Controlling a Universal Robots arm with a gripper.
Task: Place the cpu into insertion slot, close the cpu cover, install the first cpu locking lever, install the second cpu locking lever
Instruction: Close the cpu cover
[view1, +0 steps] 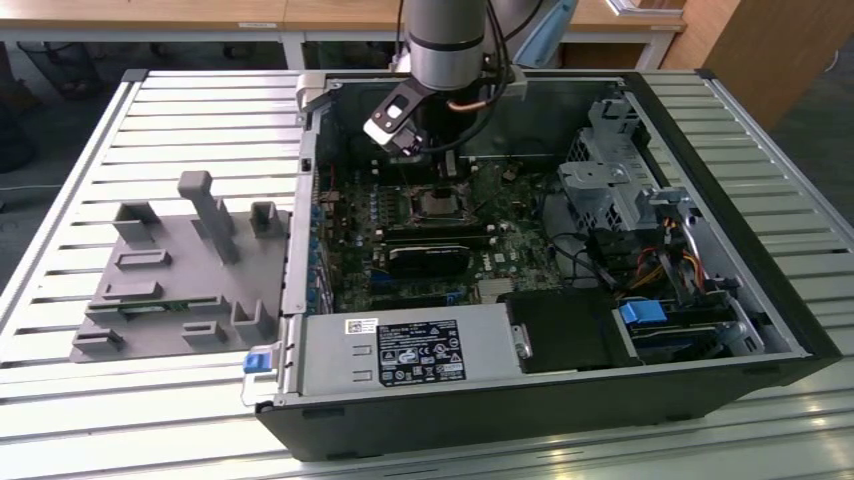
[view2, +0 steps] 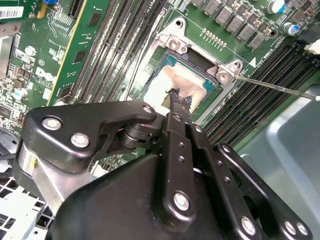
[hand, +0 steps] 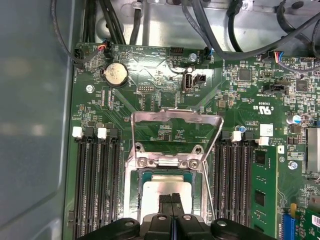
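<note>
First wrist view: pincer (hand: 172, 199) over cpu (hand: 154, 196)

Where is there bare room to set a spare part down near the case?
Bare slats of the table lie behind the grey fixture and between it and the near edge. Inside the case it is crowded: the gripper sits over the cpu, with cables and the drive cage at the exterior view's right.

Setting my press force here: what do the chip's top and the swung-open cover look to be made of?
Chip: seemingly metal, with a dull, pale silvery-beige top carrying whitish smears. Cover: thin bare sheet metal, possibly steel, judging by the bright silvery sheen along its narrow frame with the board showing through the cut-out.
</note>
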